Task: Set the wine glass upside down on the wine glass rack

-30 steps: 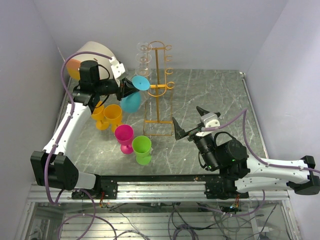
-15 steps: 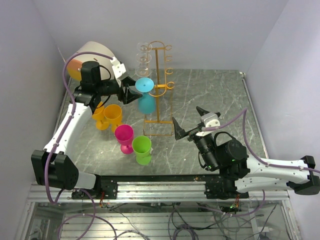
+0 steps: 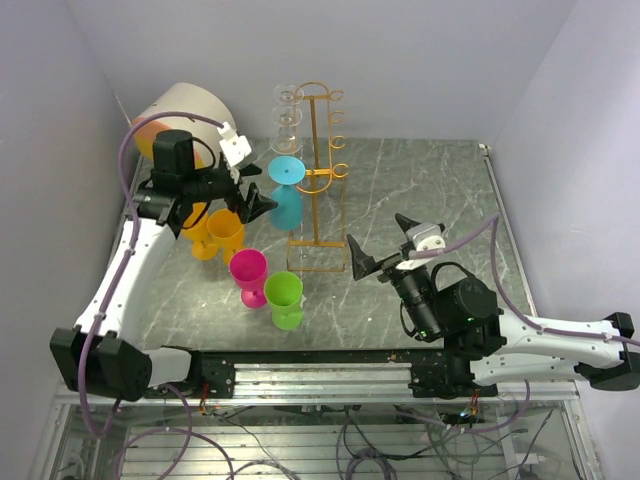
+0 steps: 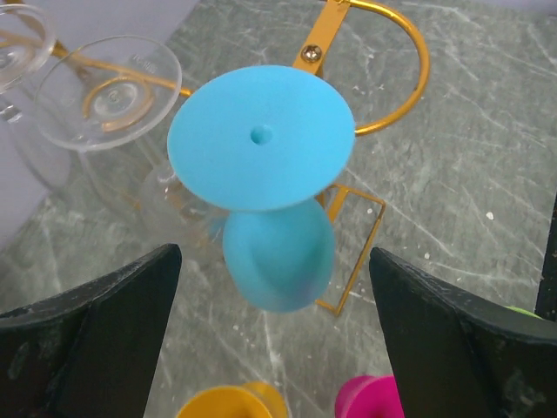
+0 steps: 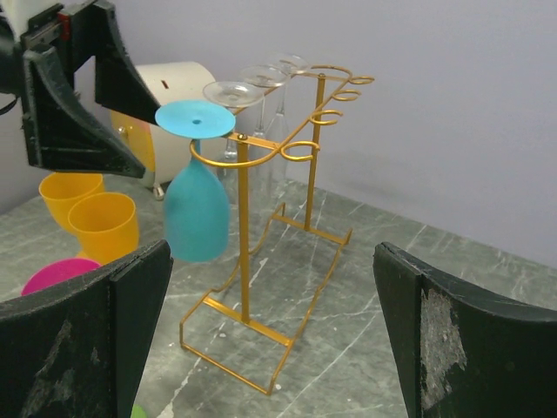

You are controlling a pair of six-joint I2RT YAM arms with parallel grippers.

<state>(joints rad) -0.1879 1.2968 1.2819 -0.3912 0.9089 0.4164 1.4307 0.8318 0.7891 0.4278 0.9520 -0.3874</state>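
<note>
Hanging bowl-down on the rack (image 3: 318,180), the glass (image 3: 284,200) lies just at 3 o'clock of the spread left fingers (image 3: 257,204); right fingers (image 3: 360,258), also apart, sit farther.

So the left claw (image 3: 262,190) is hanging wide open, with the blue glass (image 3: 286,200) dangling dead ahead and gaps showing either side of it. The gold rack (image 3: 318,185) is blocking just behind that. Clear glasses (image 3: 287,120) are crowding ahead-left, and orange cups (image 3: 225,232) and a pink cup (image 3: 248,268) are sitting underneath. Bare tabletop (image 3: 430,190) is lying open past the rack.
</note>
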